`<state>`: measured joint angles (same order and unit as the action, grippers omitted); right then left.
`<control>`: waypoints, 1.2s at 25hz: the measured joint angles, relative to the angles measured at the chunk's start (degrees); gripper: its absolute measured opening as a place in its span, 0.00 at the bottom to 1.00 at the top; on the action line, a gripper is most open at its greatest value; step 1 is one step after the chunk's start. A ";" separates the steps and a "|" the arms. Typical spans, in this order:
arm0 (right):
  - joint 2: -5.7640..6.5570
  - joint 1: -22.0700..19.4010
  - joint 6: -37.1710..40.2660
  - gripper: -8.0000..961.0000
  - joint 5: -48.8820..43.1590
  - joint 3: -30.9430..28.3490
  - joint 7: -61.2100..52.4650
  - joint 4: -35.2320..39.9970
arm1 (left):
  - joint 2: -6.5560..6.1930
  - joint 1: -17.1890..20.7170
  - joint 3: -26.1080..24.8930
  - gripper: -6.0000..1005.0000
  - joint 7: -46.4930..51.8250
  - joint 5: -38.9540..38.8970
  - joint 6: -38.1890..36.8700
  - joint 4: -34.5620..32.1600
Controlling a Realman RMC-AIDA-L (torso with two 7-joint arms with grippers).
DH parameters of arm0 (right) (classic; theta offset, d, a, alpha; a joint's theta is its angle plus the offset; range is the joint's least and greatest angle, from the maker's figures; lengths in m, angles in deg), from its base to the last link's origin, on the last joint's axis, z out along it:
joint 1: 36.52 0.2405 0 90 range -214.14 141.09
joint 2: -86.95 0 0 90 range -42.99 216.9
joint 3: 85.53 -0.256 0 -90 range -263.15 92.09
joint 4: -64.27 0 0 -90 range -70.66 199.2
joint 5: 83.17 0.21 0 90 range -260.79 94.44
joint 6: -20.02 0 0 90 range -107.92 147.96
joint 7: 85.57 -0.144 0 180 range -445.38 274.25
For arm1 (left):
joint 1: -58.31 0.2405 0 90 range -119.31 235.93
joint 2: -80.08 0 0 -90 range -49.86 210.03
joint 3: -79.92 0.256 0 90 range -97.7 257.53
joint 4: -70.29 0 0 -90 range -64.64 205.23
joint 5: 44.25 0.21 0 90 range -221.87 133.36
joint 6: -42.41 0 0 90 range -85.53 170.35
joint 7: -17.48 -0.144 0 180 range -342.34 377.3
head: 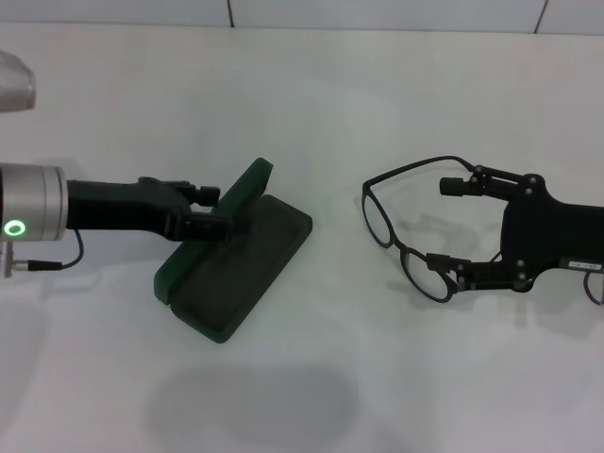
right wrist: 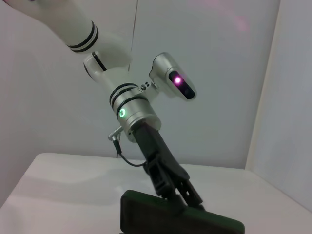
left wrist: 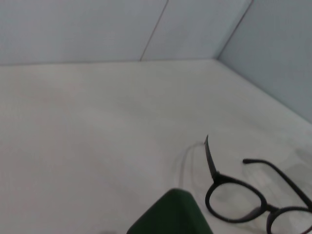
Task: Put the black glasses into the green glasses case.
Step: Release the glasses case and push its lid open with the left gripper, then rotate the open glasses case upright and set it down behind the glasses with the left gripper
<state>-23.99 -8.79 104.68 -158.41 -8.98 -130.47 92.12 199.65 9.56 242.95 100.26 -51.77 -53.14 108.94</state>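
Note:
The green glasses case (head: 245, 274) lies open on the white table, left of centre, showing its dark lining. Its lid (head: 247, 184) stands raised, and my left gripper (head: 209, 211) is open at the lid's edge from the left. The right wrist view shows that left gripper (right wrist: 183, 195) on the case (right wrist: 146, 217) from the other side. To the right, the black glasses (head: 400, 247) rest unfolded on the table, lenses toward the case. My right gripper (head: 447, 225) is open behind the lenses, one finger near each temple arm. The glasses (left wrist: 267, 209) and a case corner (left wrist: 170, 214) appear in the left wrist view.
The white table (head: 311, 113) runs back to a pale wall. The left arm's silver wrist with a green light (head: 15, 227) and a thin cable (head: 57, 262) sit at the left edge.

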 joint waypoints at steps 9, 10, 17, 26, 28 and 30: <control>0.02 0.26 -0.03 0.88 0.03 0.00 0.00 0.28 | 0.19 -0.17 0.00 0.87 -1.51 1.54 0.67 -0.19; 0.02 0.28 -0.03 0.88 0.03 0.00 0.00 0.29 | 0.18 -0.22 0.00 0.86 -1.18 1.54 0.70 -0.19; 0.10 0.30 0.41 0.88 0.01 0.00 0.20 0.28 | -0.01 -0.23 0.00 0.69 -0.31 -0.22 2.98 -0.17; 0.20 0.08 0.63 0.88 0.00 0.00 0.89 0.26 | -0.09 -0.35 0.00 0.32 -0.53 -1.72 5.96 -0.23; 0.26 0.07 0.64 0.88 0.00 0.00 0.94 0.23 | -0.22 -0.71 0.00 0.28 -1.12 -2.88 5.95 -0.24; 0.34 0.05 0.67 0.88 0.00 0.00 0.99 0.10 | -0.30 -1.38 0.00 0.23 -3.36 -3.44 5.80 -0.27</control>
<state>-23.64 -8.74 105.35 -158.41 -8.98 -129.48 92.22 199.35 8.17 242.95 96.90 -55.21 -47.34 108.67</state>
